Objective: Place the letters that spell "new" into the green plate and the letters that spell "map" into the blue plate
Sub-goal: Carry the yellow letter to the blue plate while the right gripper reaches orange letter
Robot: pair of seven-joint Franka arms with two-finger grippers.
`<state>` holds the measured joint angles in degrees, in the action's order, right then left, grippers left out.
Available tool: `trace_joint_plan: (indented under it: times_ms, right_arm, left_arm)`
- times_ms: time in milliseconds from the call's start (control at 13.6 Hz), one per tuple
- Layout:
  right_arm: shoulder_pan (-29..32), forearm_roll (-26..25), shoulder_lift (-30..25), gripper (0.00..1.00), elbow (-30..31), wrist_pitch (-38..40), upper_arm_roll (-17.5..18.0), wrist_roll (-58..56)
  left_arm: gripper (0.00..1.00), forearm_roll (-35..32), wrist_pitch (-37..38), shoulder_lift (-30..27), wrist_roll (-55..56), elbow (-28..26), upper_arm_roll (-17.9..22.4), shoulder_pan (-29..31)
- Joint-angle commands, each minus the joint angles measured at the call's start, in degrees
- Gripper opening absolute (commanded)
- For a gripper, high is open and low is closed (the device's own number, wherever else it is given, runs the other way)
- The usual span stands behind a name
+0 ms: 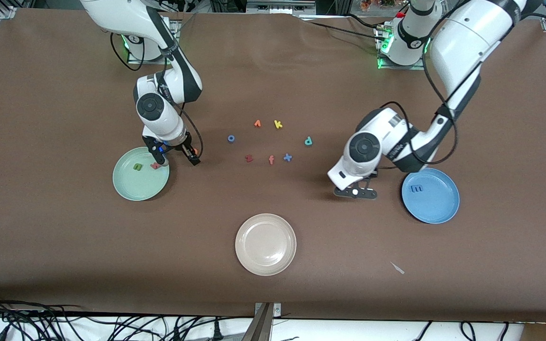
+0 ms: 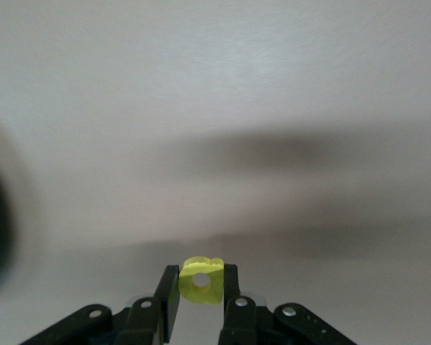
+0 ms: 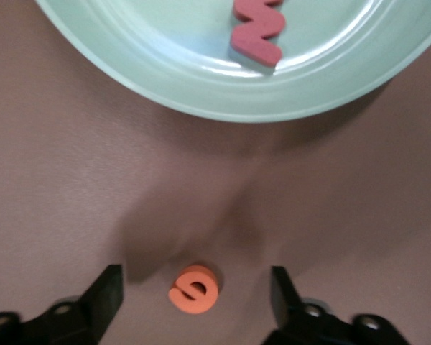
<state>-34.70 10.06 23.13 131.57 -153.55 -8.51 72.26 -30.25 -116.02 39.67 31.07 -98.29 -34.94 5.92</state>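
My left gripper (image 2: 201,287) is shut on the yellow a (image 2: 201,282), which is pinched between both fingers. In the front view this gripper (image 1: 356,192) hangs over bare table beside the blue plate (image 1: 439,210), where the light blue m (image 1: 416,188) lies. The teal p (image 1: 308,141) rests on the table. My right gripper (image 3: 195,295) is open, low over the orange e (image 3: 195,289), which lies flat between its fingers. In the front view that gripper (image 1: 178,158) is at the edge of the green plate (image 1: 133,189). The plate holds the olive n (image 1: 137,166) and red w (image 3: 258,29).
Loose letters lie mid-table: an orange pointed one (image 1: 257,123), yellow k (image 1: 278,124), blue o (image 1: 231,138), dark red z (image 1: 249,158), an orange f (image 1: 271,160) and blue x (image 1: 287,157). A beige plate (image 1: 266,244) sits nearer the front camera.
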Motion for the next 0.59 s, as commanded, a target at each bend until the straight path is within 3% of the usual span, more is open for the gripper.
trace_joint_plan:
  times_ms: [0,147,514]
  right_arm:
    - [-0.28,0.93,-0.55,0.81,0.79,-1.22,0.34,1.22]
    - [-0.55,0.93,-0.02,0.68,0.79,-1.22,0.34,1.13]
    - [-0.55,0.93,-0.46,0.07,0.44,-1.05,0.34,0.69]
  left_arm:
    - [0.05,1.59,2.29,-1.17,-14.76,0.03,-0.04,5.49]
    - [0.05,1.59,4.48,-1.61,-24.87,0.12,-0.04,9.09]
    - [0.06,0.45,4.23,-1.35,-45.01,0.29,0.23,17.01]
